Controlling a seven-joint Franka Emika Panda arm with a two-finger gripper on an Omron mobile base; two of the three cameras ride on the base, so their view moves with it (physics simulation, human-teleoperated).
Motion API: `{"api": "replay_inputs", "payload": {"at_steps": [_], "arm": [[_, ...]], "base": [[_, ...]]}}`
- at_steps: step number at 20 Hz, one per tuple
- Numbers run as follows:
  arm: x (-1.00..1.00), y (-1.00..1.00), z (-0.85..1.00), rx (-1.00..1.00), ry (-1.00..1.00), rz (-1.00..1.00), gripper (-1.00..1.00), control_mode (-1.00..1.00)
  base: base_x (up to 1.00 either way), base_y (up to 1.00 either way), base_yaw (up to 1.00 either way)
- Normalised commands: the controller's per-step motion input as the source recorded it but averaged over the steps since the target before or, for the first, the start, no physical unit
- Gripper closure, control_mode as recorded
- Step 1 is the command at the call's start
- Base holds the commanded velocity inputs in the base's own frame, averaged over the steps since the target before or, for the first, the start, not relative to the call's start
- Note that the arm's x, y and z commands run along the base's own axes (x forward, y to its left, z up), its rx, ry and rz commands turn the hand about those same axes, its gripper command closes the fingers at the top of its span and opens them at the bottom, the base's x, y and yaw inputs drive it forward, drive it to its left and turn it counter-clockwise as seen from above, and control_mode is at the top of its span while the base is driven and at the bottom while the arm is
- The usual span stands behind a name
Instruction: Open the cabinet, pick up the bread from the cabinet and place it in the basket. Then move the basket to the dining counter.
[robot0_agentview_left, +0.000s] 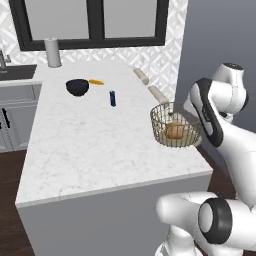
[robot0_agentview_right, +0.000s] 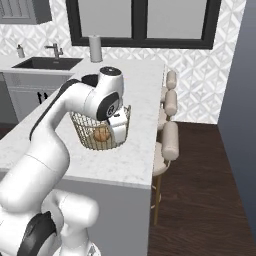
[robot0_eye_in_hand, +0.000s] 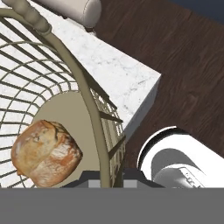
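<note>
Now clamped on the basket (robot0_eye_in_hand: 94, 113) rim, gripper (robot0_eye_in_hand: 105, 177) (bread (robot0_eye_in_hand: 46, 153) inside), over the table (robot0_agentview_left: 100, 145) at frame centre.

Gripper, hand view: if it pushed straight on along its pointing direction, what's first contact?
The gripper straddles the golden wire-mesh basket wall, so that comes first; beyond lies the white marble dining counter. Depth unclear.

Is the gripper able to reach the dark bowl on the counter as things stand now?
Probably not. The gripper is closed on the rim of the basket, which holds the bread. The dark bowl sits far across the dining counter; the basket must be released first.
</note>
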Motion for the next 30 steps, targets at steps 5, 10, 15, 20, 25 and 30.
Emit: {"api": "replay_inputs", "payload": {"at_steps": [5, 10, 15, 20, 25, 30], "arm": [[1.00, 0.01, -0.40, 0.02, 0.10, 0.00, 1.00, -1.00], [1.00, -0.06, -0.65, 0.04, 0.13, 0.00, 1.00, -1.00], [0.99, -0.01, -0.71, 0.04, 0.03, 0.00, 1.00, -1.00], [0.78, 0.00, -0.48, 0.01, -0.01, 0.00, 1.00, -1.00], [0.59, 0.00, -0.26, 0.00, 0.00, 0.00, 1.00, -1.00], [0.41, 0.00, -0.34, 0.00, 0.00, 0.00, 1.00, -1.00]], "base": [[0.00, 0.00, 0.00], [0.00, 0.00, 0.00], [0.00, 0.00, 0.00], [0.00, 0.00, 0.00], [0.00, 0.00, 0.00], [0.00, 0.00, 0.00]]}}
